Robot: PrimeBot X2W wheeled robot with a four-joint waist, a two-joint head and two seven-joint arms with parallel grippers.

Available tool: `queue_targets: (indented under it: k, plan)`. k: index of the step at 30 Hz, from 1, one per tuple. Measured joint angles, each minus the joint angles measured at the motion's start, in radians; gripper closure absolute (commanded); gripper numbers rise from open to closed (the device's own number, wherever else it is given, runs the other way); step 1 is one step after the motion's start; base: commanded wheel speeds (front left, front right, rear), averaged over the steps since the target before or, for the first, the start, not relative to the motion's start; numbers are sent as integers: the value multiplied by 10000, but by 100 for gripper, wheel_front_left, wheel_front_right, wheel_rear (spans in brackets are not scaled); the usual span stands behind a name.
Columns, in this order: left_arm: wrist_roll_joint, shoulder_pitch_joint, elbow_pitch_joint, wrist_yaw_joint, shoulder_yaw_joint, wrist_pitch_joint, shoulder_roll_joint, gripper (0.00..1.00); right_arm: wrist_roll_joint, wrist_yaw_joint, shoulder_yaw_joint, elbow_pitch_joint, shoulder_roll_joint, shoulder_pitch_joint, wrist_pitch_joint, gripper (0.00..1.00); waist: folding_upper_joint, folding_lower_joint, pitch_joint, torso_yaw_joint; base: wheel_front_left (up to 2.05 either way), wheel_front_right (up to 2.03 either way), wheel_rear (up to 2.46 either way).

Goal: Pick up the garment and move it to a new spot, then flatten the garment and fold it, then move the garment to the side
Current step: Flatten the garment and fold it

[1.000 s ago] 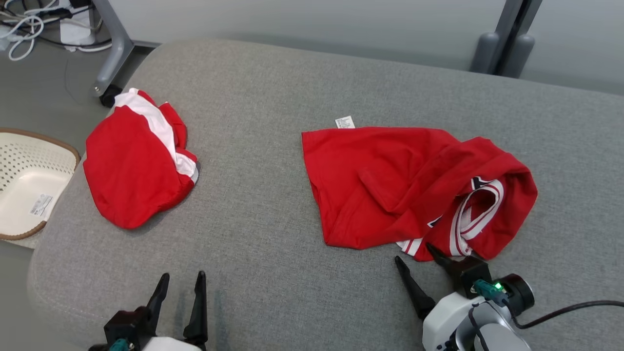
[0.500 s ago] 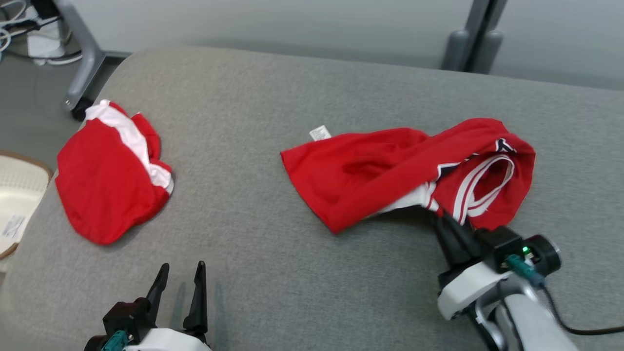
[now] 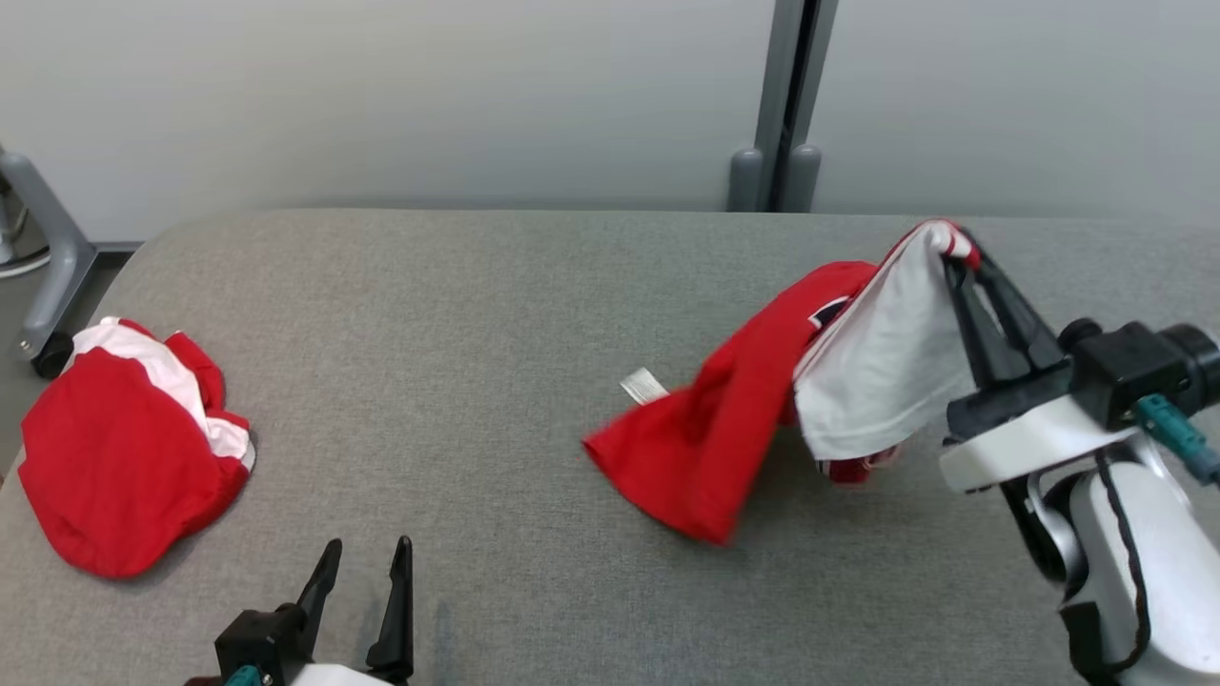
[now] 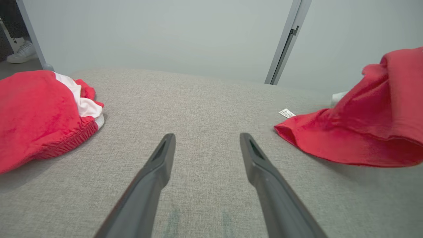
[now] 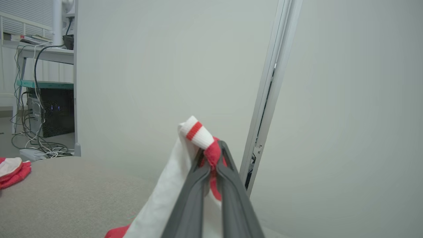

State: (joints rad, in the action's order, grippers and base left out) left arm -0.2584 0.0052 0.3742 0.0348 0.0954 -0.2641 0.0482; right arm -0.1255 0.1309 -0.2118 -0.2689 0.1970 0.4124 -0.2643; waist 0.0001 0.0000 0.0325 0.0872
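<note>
- The soft red knitted garment (image 3: 705, 457) with a white inner side hangs from the right gripper (image 3: 956, 255) above the right half of the grey woven-fabric padded bench (image 3: 457, 333), nearer its far edge. Its lower end lies on the bench near the middle.
- The right gripper's two dark fingers are clenched on the ribbed white-and-red striped trim (image 5: 195, 130) of the garment. The pinch takes only a small fold of this trim.
- In my judgement, the step in hand is the pick-up and the carry to a new spot. To do it well, the arm should rise until the trailing end leaves the bench, or else pull slowly, so that the cloth does not roll under itself.
- The grip looks thin, so a quick swing could pull the trim out. A smooth, slow path seems safer.
- A good spot would be the bare middle of the bench, well apart from the other clothes, with room for flattening.
- The cloth is limp and drapes in deep folds. A small white label (image 3: 644, 386) sticks out at its lower hem.
- The left gripper (image 3: 368, 548) rests at the near edge, released, with its fingers apart and nothing between them.
- A second red garment with a white band (image 3: 105, 486) lies bunched in a rounded heap at the left edge. Its hem is gathered and looks elastic.
</note>
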Motion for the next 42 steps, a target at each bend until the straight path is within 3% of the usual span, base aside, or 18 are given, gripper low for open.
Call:
queue_targets:
  k: [9,15,20,24,29,35,36,37,38,42]
  plan:
    - [-148,74,209,8,201,0,-4,0,-245,-2,-477,-81,322,908,0,100,0,0,-15,37,0,0,0]
    - [-261,-122,311,19,573,0,-4,0,-685,0,-1749,-426,-199,2618,0,100,0,0,207,677,0,0,0]
    - [-326,-128,399,0,648,0,6,0,-961,0,-1755,-199,-715,4194,0,100,-1,0,346,1120,0,0,0]
    - [-322,-130,439,0,616,-2,2,0,-936,0,-1442,-372,-663,5079,0,100,-1,0,475,1451,0,0,0]
    - [-303,-138,437,2,504,0,6,0,-763,0,-614,-777,71,4812,0,100,-1,0,611,1501,0,0,0]
    - [-245,-329,372,58,529,0,6,0,-637,0,-401,-2103,995,2373,-2,100,0,0,810,1164,0,0,0]
    - [-230,-354,368,84,550,-2,0,0,-688,0,-357,-2510,1089,1951,0,79,0,-1,849,1098,0,0,0]
    - [-209,-360,374,88,554,-2,-2,0,-821,0,-228,-2934,1124,1558,0,29,0,-1,887,1030,0,0,0]
    - [-169,-372,380,92,552,0,2,0,-884,0,-161,-3285,1160,1216,2,0,-1,0,921,959,0,0,0]
    - [-82,-568,372,153,493,0,2,0,-1016,0,593,-3791,1043,357,0,0,0,0,1009,683,0,0,0]
